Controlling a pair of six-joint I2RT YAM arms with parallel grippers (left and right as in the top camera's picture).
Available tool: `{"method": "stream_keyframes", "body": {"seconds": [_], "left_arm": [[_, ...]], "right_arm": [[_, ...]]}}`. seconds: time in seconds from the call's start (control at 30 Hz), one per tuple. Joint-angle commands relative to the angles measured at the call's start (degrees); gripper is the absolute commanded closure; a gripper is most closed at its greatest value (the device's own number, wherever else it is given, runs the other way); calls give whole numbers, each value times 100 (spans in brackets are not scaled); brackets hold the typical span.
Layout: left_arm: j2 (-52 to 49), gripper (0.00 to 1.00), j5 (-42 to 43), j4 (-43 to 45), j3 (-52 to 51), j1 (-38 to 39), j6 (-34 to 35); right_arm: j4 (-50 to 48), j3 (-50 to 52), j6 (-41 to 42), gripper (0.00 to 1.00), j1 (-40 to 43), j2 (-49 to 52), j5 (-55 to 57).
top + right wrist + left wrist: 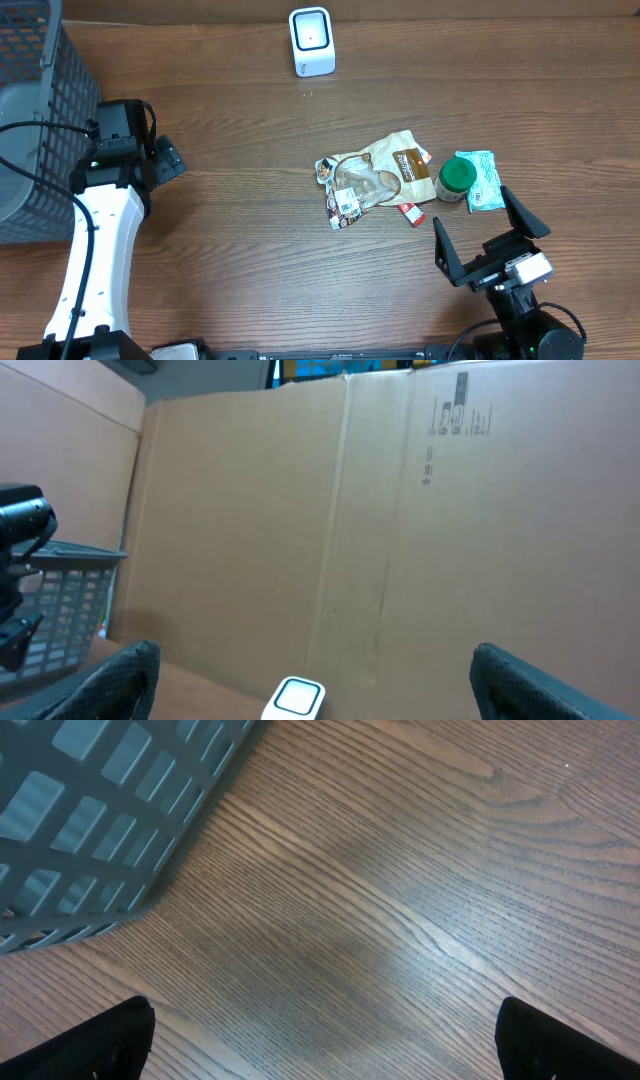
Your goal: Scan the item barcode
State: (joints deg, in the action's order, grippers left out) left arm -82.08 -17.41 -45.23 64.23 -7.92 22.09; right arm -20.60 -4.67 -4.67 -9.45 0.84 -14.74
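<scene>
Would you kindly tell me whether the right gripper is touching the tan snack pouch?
Apart. The overhead view shows a strip of bare table between the open right gripper and the tan snack pouch.

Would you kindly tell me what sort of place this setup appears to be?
Probably a mock shop checkout in a lab: a small white barcode scanner, a grey plastic mesh basket and a pile of packaged groceries on a brown wooden table.

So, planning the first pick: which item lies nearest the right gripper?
The pale teal flat packet, at the pile's right edge, just ahead of the right gripper; the green-lidded jar and tan pouch lie further left.
</scene>
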Motion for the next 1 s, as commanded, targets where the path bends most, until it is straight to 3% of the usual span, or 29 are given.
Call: {"method": "stream_keyframes", "body": {"seconds": [0.0, 0.23, 0.6, 0.97], "left_arm": [[35, 0, -96, 4, 63, -20, 42], [35, 0, -96, 4, 63, -20, 39], [35, 0, -96, 4, 63, -20, 42], [35, 0, -96, 4, 63, -20, 42]], "right_arm": [[-313, 302, 44, 0, 22, -66, 181], [190, 424, 162, 0, 22, -68, 332], [2444, 424, 190, 0, 22, -68, 413], [2461, 422, 184, 0, 22, -68, 741]]}}
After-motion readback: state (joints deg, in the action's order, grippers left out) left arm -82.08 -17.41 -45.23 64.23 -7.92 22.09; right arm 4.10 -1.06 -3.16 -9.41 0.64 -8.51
